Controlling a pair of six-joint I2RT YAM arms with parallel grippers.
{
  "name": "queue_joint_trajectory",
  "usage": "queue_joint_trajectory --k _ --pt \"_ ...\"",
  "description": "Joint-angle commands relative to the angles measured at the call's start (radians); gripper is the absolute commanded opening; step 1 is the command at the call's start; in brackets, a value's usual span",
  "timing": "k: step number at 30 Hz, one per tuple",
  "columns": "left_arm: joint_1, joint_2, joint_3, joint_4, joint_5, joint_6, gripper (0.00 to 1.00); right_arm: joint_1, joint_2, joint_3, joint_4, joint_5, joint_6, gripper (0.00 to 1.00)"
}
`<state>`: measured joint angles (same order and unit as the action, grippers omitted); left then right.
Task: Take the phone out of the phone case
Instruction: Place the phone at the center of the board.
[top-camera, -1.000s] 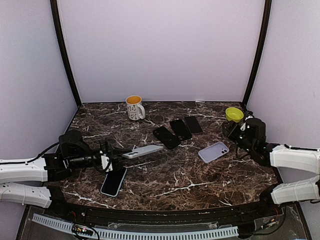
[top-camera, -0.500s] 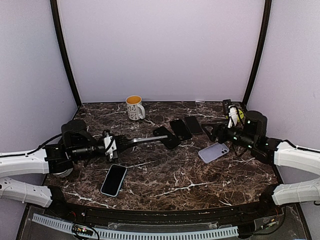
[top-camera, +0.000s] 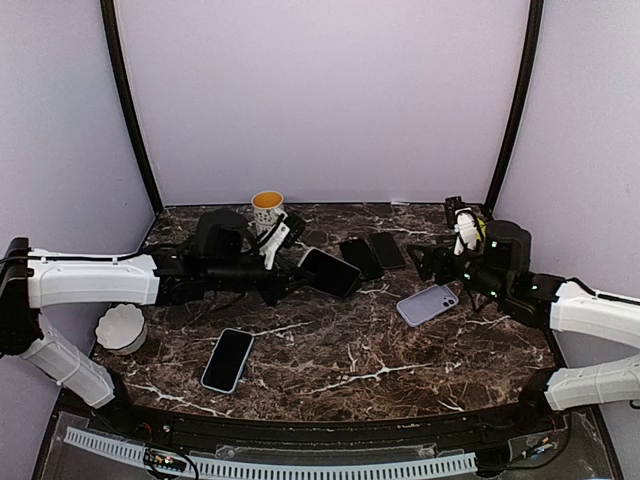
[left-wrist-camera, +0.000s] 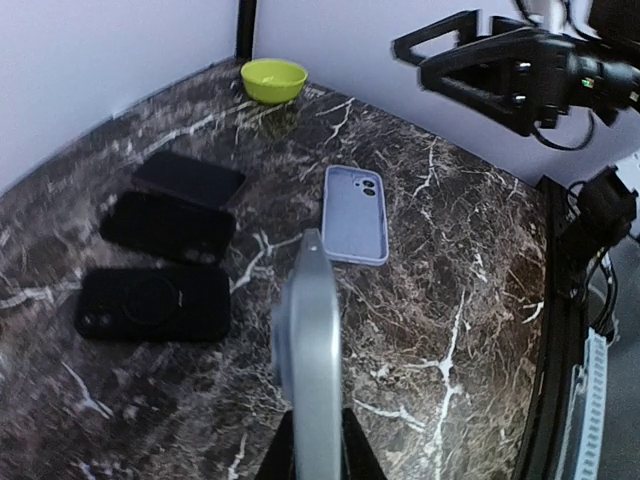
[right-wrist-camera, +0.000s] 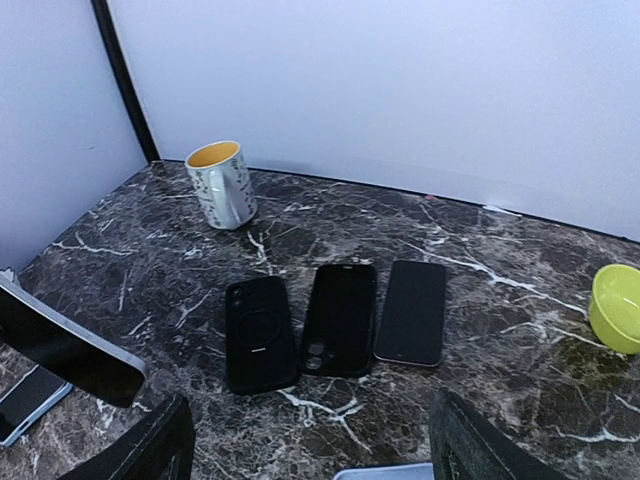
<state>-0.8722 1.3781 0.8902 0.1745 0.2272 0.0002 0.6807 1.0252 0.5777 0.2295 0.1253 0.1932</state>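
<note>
Top external: high behind arm bases, far, faces counter (top-camera: 350, 350) back edge. Left wrist: low, faces right edge. Right wrist: faces back-left corner. Wrist views share three black phones (right-wrist-camera: 340, 318).

Green bowl (right-wrist-camera: 618, 305) cut by right edge, lavender case (right-wrist-camera: 385, 472) mostly below frame

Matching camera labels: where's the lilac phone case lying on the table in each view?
Top external: lilac phone case lies right of centre, flat on the table.
Left wrist: the case is in the upper middle, back side up.
Right wrist: only a sliver of the case shows at the bottom edge.
Shared landmark: the row of black phones, close by the case in every view.
</note>
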Motion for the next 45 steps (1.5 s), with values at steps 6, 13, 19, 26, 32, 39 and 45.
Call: queue_joint_trajectory --k 6,13,19,26,32,39,45 --pt "0.0 0.261 0.139 -0.002 0.018 -0.714 0.0 0.005 -0.139 -0.018 -0.031 0.186 0.02 0.83" --pt "-0.016 0.394 0.163 0.097 0.105 -0.956 0.0 0.005 -0.205 -0.058 -0.052 0.195 0.031 0.83" --pt "-0.018 0.463 0.164 0.141 0.154 -1.096 0.01 0.004 -0.226 -0.076 -0.055 0.195 0.041 0.84" --pt "-0.022 0.517 0.166 0.153 0.146 -1.179 0.13 0.005 -0.228 -0.085 -0.053 0.188 0.044 0.84" --pt "-0.022 0.553 0.166 0.189 0.149 -1.219 0.26 0.005 -0.233 -0.08 -0.076 0.181 0.041 0.84" --pt "-0.022 0.561 0.163 0.176 0.146 -1.213 0.38 0.005 -0.229 -0.078 -0.081 0.173 0.033 0.84" --pt "0.013 0.511 0.114 0.114 0.133 -1.143 0.53 0.005 -0.195 -0.05 -0.105 0.149 0.023 0.84"
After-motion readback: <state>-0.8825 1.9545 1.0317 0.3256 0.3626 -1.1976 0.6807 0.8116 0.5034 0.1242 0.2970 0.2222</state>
